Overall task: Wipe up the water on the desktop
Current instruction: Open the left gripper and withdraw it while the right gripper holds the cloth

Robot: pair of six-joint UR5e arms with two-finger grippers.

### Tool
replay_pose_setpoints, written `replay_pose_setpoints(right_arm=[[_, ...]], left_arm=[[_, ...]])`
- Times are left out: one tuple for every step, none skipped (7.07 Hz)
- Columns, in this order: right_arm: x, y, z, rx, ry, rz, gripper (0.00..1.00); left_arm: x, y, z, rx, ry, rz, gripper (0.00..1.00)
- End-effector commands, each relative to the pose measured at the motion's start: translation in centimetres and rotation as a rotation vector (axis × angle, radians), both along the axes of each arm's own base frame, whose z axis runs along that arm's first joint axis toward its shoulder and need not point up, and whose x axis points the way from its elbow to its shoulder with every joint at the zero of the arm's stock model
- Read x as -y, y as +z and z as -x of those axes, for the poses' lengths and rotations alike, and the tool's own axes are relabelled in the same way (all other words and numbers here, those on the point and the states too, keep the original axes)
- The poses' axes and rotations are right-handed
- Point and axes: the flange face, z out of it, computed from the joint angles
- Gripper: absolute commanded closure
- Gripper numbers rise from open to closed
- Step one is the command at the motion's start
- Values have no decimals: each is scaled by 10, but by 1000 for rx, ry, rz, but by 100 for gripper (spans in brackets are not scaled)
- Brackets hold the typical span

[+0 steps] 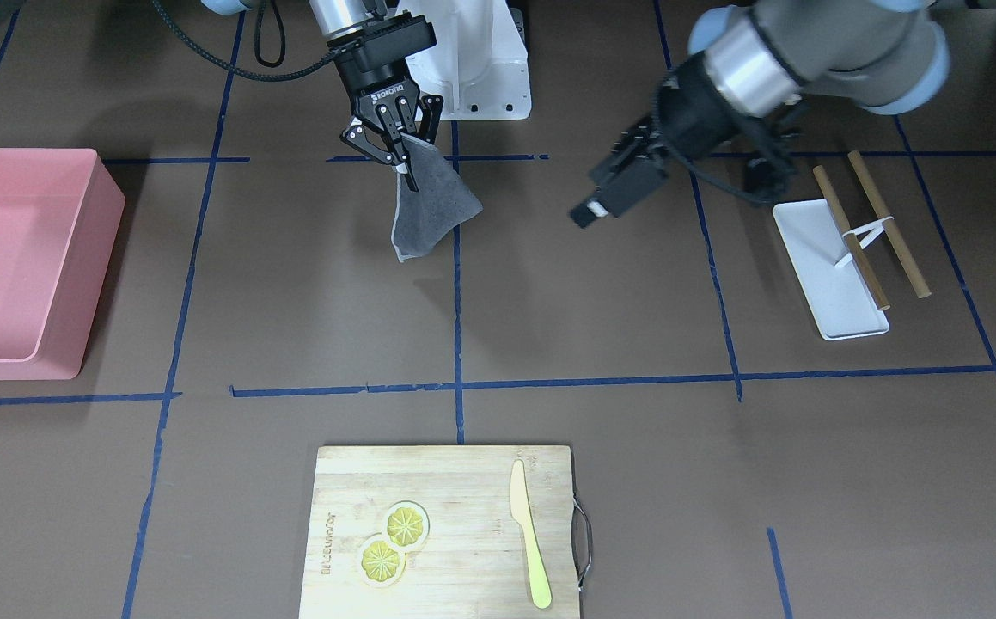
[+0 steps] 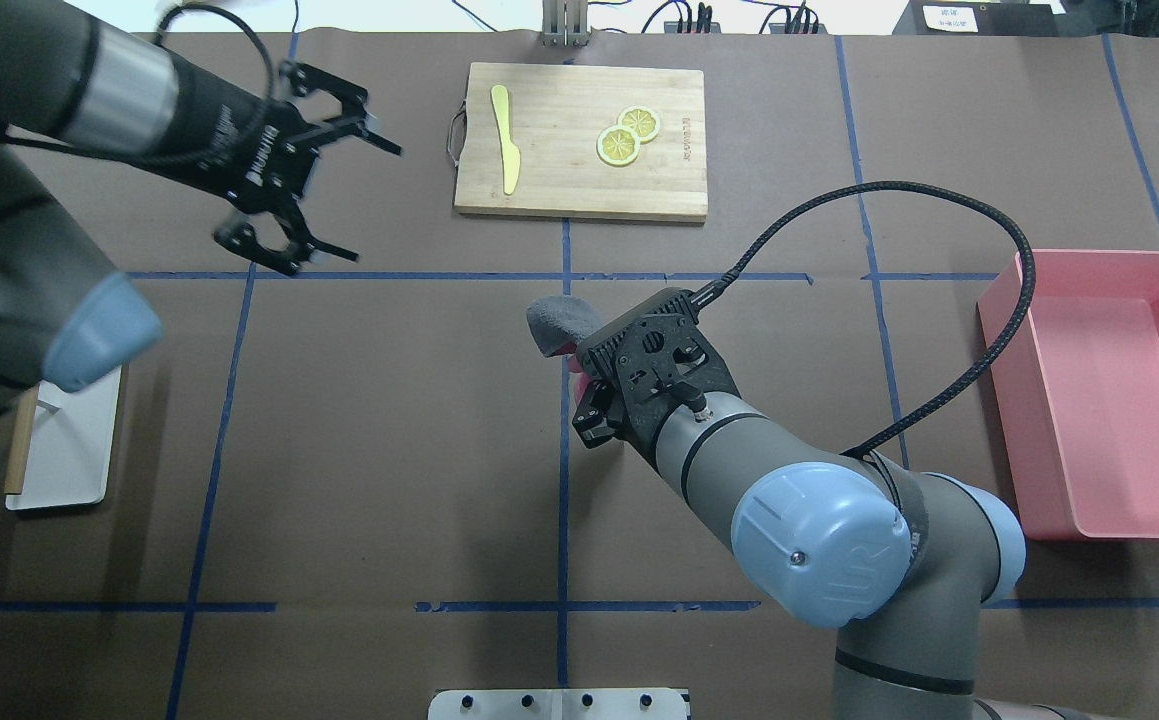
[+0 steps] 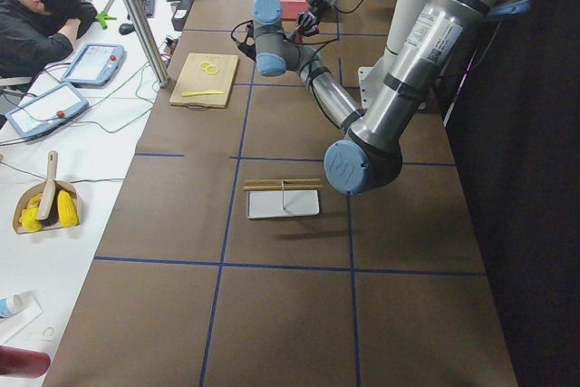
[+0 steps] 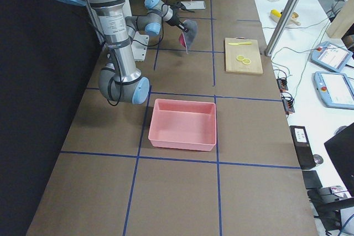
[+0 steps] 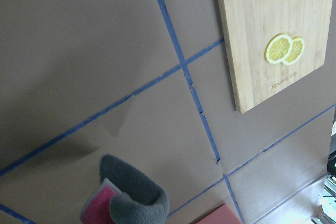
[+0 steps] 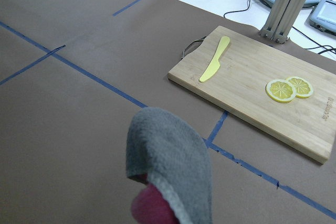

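Nearest to me, my right claw (image 1: 403,163) is clamped on one corner of a grey terry cloth with a pink backing (image 1: 433,206). The cloth hangs in a loose fold above the middle of the dark-brown matte desktop crossed by blue tape lines (image 1: 291,301). Its shadow lies apart from it, so I judge it is not touching the surface. I take this as the carry step: cloth in hand, wiping not yet begun. I cannot make out any wet patch or sheen on the desktop in any view, so the spill's place is unclear to me. Further out on my other side, my left claw (image 2: 377,205) hovers with its fingers spread wide and nothing between them. Beyond both, near the far edge, lies a light bamboo cutting board (image 2: 579,185) with two lemon slices (image 2: 627,135) and a yellow plastic knife (image 2: 506,150). The next move, as I judge it, calls for lowering the cloth until it lies flat on the desktop, then pressing before sweeping, short of the board.
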Motion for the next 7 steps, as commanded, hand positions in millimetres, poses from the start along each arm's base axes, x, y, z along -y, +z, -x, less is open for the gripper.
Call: replay_pose_setpoints(right_arm=[[5, 8, -4, -17, 10, 5, 100], [10, 19, -12, -52, 22, 14, 100], [13, 20, -30, -167, 30, 40, 100], [17, 19, -45, -259, 31, 73, 100], [32, 25, -62, -311, 16, 133, 100], [53, 40, -87, -384, -18, 255, 100], [63, 48, -100, -424, -52, 308, 100]], left_arm=[[20, 29, 74, 76, -62, -248, 0], [18, 62, 94, 144, -57, -376, 0], [20, 93, 119, 211, -64, -469, 0], [19, 114, 134, 256, -60, -532, 0], [20, 136, 147, 308, -46, -563, 0], [24, 156, 168, 379, -26, -594, 0], [25, 173, 197, 450, -12, -630, 0]])
